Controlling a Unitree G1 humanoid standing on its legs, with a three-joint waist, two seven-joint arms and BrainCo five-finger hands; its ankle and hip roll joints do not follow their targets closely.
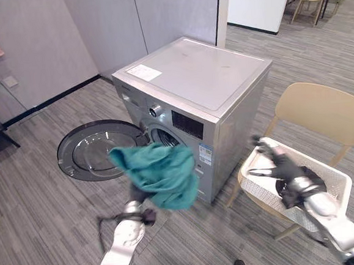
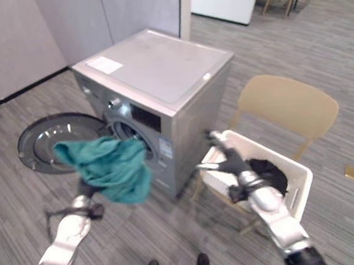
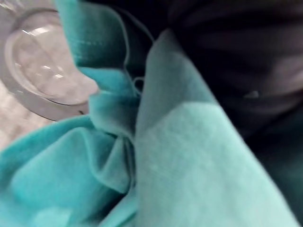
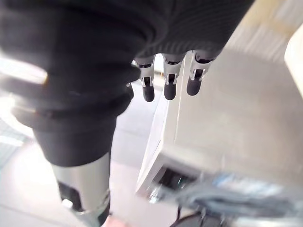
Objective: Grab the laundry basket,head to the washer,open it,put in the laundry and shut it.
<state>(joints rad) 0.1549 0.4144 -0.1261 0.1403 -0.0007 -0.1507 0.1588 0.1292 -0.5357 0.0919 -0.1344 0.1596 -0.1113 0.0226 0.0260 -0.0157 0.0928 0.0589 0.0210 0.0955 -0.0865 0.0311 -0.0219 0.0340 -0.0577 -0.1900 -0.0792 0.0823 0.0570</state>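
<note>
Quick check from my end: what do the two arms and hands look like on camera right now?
Both arms are silver-grey metal shells. The right hand has a dark ribbed cover over its back and wrist, with silver fingers ending in dark tips. The left hand is mostly hidden by teal cloth; its wrist is dark too, with a thin black cable looped beside the forearm.

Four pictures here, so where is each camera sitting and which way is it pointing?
Left eye view: on the head, looking down at the washer with its door swung open; both arms show.
Right eye view: beside it on the head, same scene; the right hand is open above the laundry basket on a chair.
Left wrist view: on the left wrist, buried in the teal cloth.
Right wrist view: on the right wrist, looking past straight fingers toward the washer.
Shared: both eyes see the cloth hanging from the left hand.
</note>
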